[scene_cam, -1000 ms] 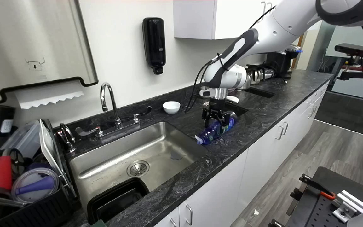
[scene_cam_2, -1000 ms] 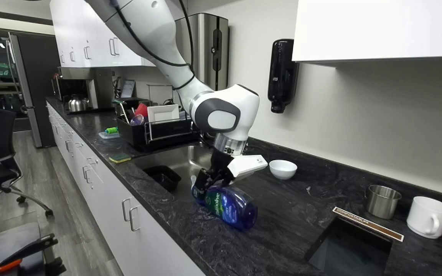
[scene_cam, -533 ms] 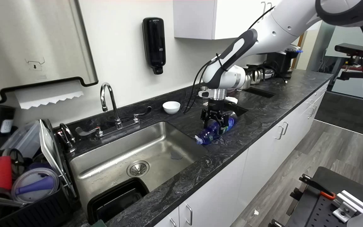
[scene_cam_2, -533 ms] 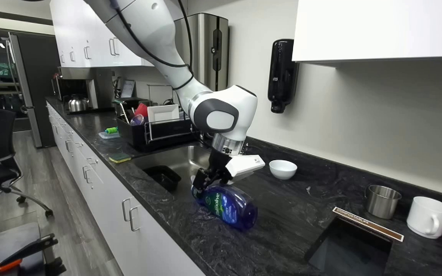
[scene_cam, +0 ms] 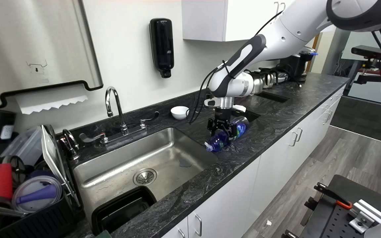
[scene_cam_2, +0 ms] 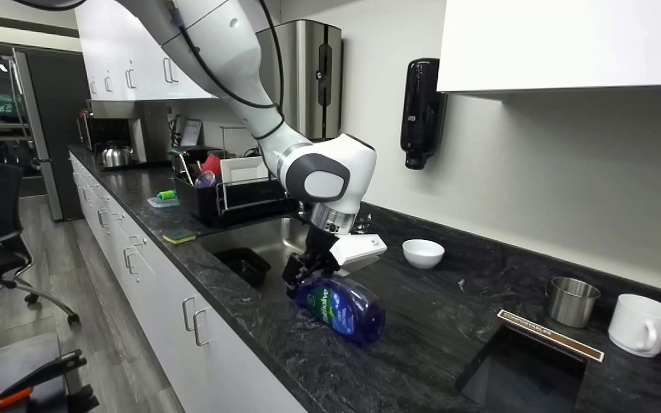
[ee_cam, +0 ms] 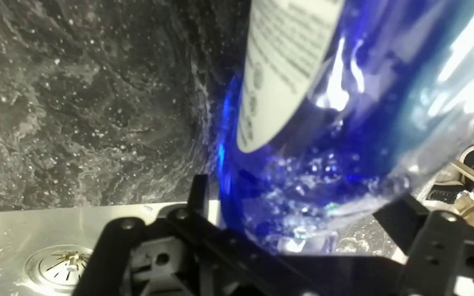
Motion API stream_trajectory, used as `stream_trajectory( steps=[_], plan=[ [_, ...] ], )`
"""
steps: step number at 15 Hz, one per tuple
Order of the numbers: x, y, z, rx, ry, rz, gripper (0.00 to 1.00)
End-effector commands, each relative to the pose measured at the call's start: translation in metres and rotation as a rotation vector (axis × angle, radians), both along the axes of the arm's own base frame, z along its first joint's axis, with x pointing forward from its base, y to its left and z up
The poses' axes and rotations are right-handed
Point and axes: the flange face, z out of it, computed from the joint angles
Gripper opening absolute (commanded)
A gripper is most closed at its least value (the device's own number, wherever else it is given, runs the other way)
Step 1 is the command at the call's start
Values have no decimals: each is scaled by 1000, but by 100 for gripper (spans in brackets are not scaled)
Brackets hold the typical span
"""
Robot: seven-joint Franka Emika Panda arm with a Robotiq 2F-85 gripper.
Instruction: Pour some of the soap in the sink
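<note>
The soap (scene_cam: 218, 142), a clear bottle of blue liquid, lies on its side on the dark countertop. Its pale cap (scene_cam: 208, 146) points toward the sink (scene_cam: 164, 145), at its near-right edge. In an exterior view, the soap (scene_cam_2: 342, 310) shows its label, and the cap is hidden behind the gripper. My gripper (scene_cam: 222, 133) is open, pointing down over the neck half of the bottle. In the wrist view, the soap (ee_cam: 303, 164) is between the spread fingers (ee_cam: 198, 192), with gaps on both sides. The sink (ee_cam: 97, 222) and drain show below.
A black tub (scene_cam: 124, 208) sits in the sink. The faucet (scene_cam: 116, 109) rises behind it. A white bowl (scene_cam: 180, 112) stands by the wall. A dish rack (scene_cam_2: 233, 198) is beyond the sink. A compost opening (scene_cam_2: 528, 367), metal cup (scene_cam_2: 572, 301) and white mug (scene_cam_2: 641, 324) are on the counter.
My gripper has moved along the bottle toward its cap and the sink, and slightly lower. The bottle has not moved.
</note>
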Motion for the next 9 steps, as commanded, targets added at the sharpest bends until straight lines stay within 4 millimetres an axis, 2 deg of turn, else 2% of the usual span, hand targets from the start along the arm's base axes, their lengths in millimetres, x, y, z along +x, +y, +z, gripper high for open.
stream_trajectory(
  steps=[1,6,7,9],
  plan=[
    [4,5,0,-26,16,7,100],
    [6,10,-2,-41,20,9,100],
    [6,10,-3,-42,20,10,75],
    [6,11,-3,-46,20,15,68]
  ],
)
